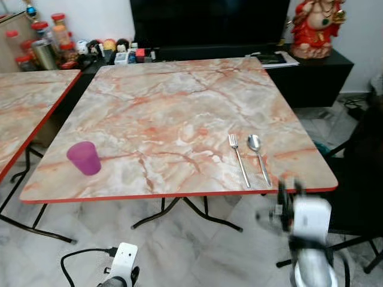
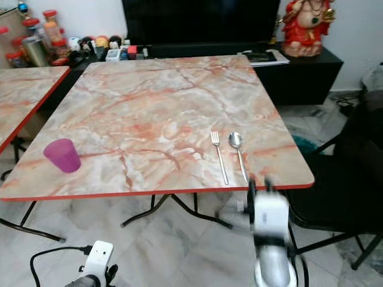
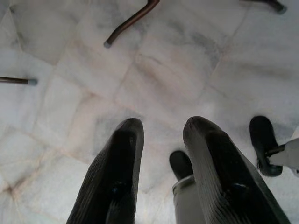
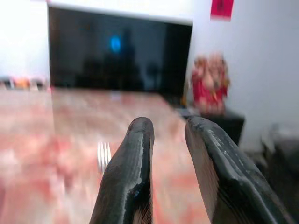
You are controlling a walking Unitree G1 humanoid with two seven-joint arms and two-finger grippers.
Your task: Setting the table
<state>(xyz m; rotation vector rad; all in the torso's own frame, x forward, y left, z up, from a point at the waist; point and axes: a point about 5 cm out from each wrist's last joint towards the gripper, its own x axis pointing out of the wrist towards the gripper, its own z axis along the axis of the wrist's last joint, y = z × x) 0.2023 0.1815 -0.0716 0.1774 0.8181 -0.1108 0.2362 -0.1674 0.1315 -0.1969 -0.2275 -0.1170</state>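
Head views. Marble-pattern table with red edging. Fork and spoon side by side near the front right edge, close together but apart, handles toward the robot. Purple cup upright near the front left edge, well apart from the cutlery. Right gripper raised, blurred, just off the table edge by the spoon handle. Left arm low, idle.

Left wrist view. Left gripper over tiled floor, fingers slightly parted, nothing between.

Right wrist view. Fingers slightly spread, empty; fork tines beyond, blurred.

Handling, judged. Cutlery: stiff, light, smooth, flat on the top, likely slippery; pinch across mid-handle. Cup: light, probably plastic, easily tipped; grip around the wall.
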